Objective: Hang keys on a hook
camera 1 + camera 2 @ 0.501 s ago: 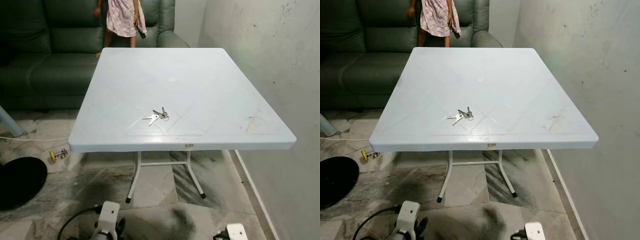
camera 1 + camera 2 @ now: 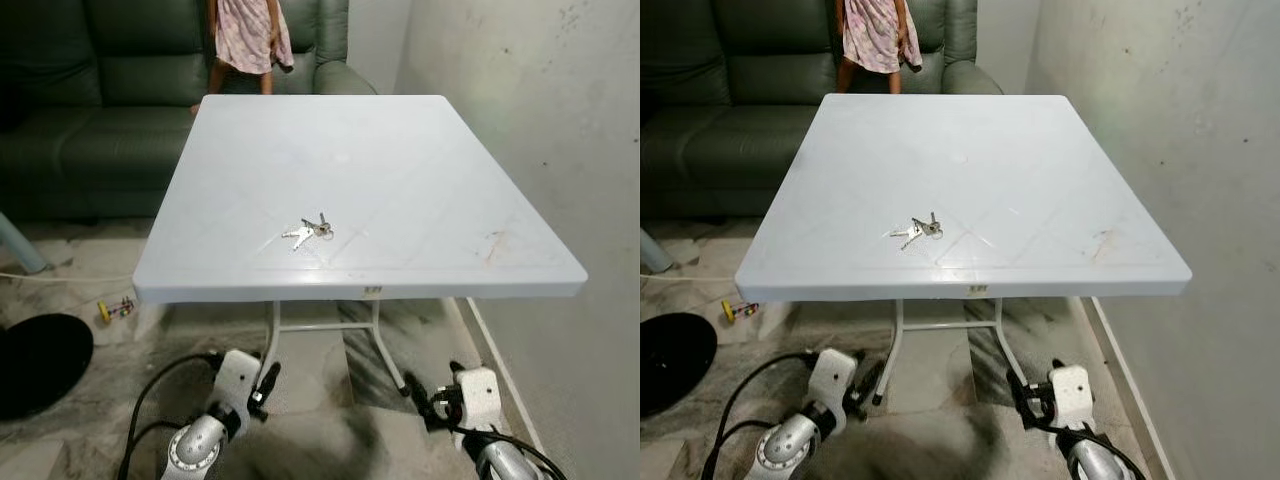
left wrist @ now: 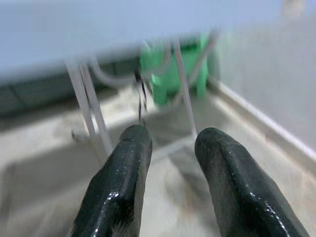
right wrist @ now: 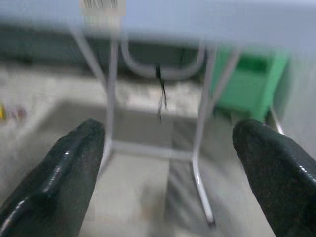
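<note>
A small bunch of silver keys (image 2: 310, 232) lies flat on the white plastic table (image 2: 430, 170), near the front edge and a little left of centre. Nothing touches the keys. Both arms are low in front of the table, below its top. My left gripper (image 2: 262, 385) is by the table's left leg, and in the left wrist view (image 3: 173, 140) its fingers stand apart with nothing between them. My right gripper (image 2: 438, 400) is by the right leg. The right wrist view (image 4: 173, 133) shows its fingers spread wide and empty. No hook is visible.
A dark green sofa (image 2: 90, 120) stands behind the table, with a person in a pink dress (image 2: 245, 35) in front of it. A white wall (image 2: 560, 120) runs close along the right. A black round object (image 2: 40, 360) and a small yellow toy (image 2: 115, 310) lie on the marble floor.
Both arms have come up from the bottom edge, so their grippers now show below the table's front edge. The keys have not moved.
</note>
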Controlling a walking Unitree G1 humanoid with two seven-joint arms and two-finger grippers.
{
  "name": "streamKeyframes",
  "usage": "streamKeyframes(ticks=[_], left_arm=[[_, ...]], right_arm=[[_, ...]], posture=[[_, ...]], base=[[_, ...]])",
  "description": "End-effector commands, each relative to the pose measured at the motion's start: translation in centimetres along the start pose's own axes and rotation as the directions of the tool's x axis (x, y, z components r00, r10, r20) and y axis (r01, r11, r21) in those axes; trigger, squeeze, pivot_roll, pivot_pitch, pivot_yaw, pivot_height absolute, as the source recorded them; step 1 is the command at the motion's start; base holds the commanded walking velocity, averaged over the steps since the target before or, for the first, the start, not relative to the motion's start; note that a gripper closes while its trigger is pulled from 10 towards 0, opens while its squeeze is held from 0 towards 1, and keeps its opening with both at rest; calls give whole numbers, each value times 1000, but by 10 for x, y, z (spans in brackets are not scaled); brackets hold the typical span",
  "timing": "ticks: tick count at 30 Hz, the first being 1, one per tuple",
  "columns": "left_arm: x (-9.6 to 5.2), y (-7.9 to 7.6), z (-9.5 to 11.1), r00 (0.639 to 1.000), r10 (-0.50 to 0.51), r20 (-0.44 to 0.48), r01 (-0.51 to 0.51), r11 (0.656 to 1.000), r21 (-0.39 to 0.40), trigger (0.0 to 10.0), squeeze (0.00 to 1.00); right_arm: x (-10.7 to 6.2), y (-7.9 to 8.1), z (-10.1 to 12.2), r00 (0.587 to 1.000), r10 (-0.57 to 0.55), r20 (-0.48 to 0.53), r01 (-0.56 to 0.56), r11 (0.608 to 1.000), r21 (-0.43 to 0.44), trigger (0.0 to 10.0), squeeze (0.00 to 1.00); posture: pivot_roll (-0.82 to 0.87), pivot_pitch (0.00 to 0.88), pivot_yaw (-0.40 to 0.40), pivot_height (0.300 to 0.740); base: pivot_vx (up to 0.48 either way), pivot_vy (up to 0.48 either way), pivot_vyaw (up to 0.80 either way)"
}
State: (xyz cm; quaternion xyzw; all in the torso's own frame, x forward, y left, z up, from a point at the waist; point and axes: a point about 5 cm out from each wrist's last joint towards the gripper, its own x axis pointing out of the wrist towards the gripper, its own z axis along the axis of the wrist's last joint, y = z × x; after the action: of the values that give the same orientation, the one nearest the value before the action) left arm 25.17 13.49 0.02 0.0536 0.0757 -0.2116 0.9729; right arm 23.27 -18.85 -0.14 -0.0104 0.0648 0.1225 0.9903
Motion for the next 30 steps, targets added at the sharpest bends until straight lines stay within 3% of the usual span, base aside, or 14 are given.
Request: streamKeyframes(ticks=[1,2,8,13,16,20,30], left_arm=[[0,0,4,999,-5,34,5,1000,-8,10000,0],[3,-1,14,996,2,85,-1,1000,-15,10000,0],[15,1,45,976,66,207,-50,995,-84,10000,0],[21,13,61,957,156,243,-127,983,-131,10000,0],[22,29,63,941,250,230,-210,960,-182,10000,0],[17,52,74,892,382,243,-319,911,-261,10000,0],[5,55,81,886,399,237,-332,902,-277,10000,0]], right_arm=[[1,-3,8,999,-11,50,11,1000,-3,10000,0],[5,-3,20,994,-15,109,16,1000,-5,10000,0],[20,-2,50,975,-50,218,47,999,19,10000,0],[30,-4,69,962,-72,265,61,997,49,10000,0],[37,-7,74,962,-108,252,90,993,79,10000,0],[41,-18,78,959,-204,196,191,978,87,10000,0],[28,-18,86,959,-191,208,194,981,5,10000,0]], posture=[[96,0,-45,736],[95,0,-43,736],[96,0,-45,736],[102,0,-46,736],[102,0,-46,736],[106,0,-46,736],[112,0,-47,736]], base=[[0,0,0],[0,0,0],[0,0,0],[0,0,0],[0,0,0],[0,0,0],[0,0,0]])
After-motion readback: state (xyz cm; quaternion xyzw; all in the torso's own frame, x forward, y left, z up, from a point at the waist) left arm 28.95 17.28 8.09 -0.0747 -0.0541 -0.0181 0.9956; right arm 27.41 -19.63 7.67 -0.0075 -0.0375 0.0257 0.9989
